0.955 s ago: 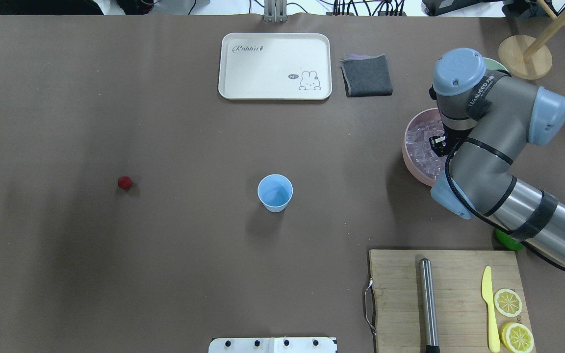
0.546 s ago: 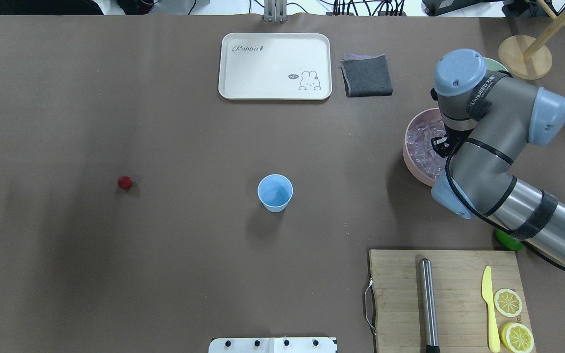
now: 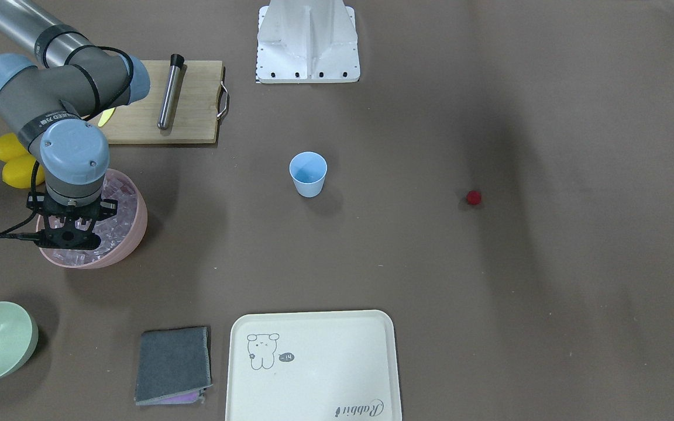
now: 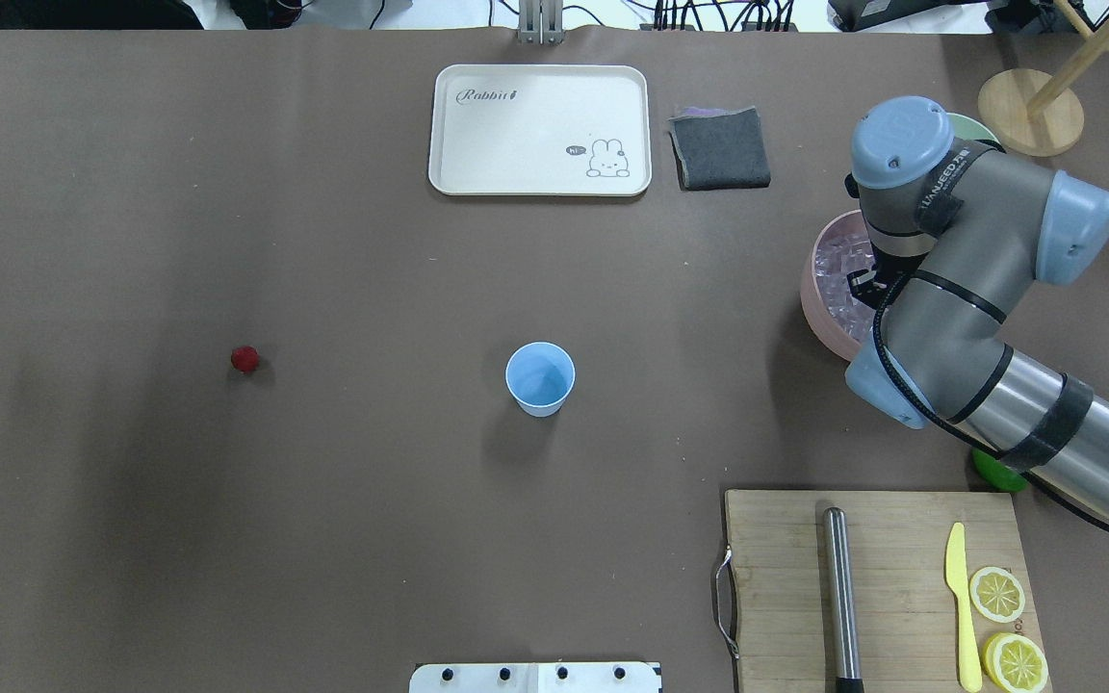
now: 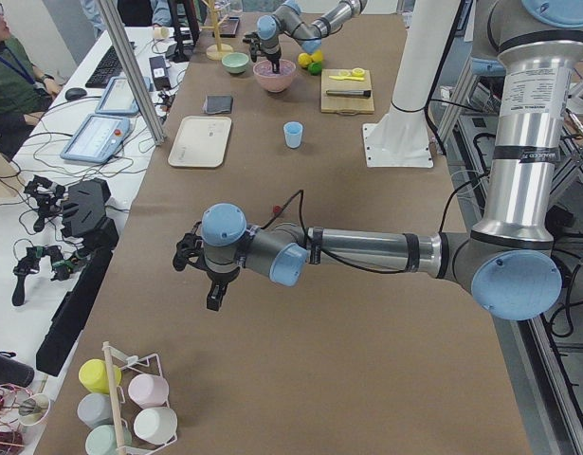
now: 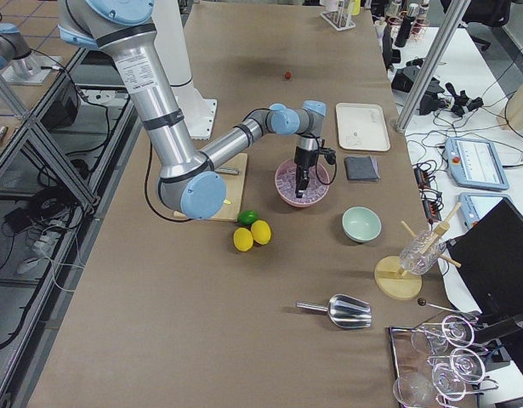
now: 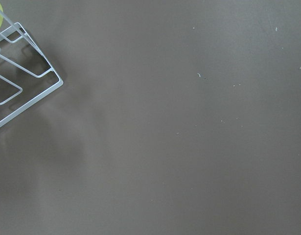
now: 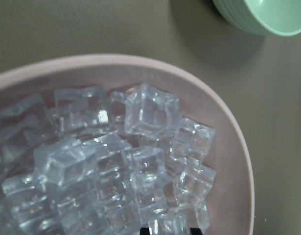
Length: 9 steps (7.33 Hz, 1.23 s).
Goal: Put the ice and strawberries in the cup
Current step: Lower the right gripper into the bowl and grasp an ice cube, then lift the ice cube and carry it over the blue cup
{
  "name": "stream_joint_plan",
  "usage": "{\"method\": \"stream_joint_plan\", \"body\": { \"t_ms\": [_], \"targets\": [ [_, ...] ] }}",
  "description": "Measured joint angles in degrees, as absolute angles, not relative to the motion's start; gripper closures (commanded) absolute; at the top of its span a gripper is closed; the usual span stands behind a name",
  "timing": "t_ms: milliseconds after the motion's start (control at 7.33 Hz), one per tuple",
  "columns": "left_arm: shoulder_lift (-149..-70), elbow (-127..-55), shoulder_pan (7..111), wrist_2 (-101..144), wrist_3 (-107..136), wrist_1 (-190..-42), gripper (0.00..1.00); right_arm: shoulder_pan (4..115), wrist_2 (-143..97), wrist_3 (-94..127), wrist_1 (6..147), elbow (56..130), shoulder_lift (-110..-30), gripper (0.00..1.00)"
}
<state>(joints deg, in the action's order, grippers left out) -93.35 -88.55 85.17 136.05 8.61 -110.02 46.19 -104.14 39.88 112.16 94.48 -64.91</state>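
Front view: the right gripper (image 3: 69, 235) is down in the pink bowl (image 3: 131, 241), its tips among the ice (image 3: 117, 202). The cup (image 3: 308, 173) stands upright at mid-table, mouth up, well apart from the bowl. The strawberry (image 3: 474, 197), round with no long axis, lies alone beyond the cup. Overhead: the gripper's tips are hidden. Left-end view: the left gripper (image 5: 214, 296) hangs over bare table (image 5: 367, 360); its jaws, cannot tell. Right wrist: two dark fingertips (image 8: 148, 230) stand apart, a cube between them. Pinching or not, cannot tell.
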Motion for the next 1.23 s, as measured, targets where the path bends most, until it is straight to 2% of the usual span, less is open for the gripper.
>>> {"method": "stream_joint_plan", "body": {
  "t_ms": [682,1228],
  "targets": [
    [-95.2,-86.3,85.2,136.1,8.6,-110.1,0.02,48.6,-105.1,38.2,114.6,95.9,-63.7,1.00],
    [-95.6,-86.3,85.2,136.1,8.6,-109.9,0.02,52.2,-114.3,38.3,115.5,103.7,-61.9,1.00]
  ]
}}
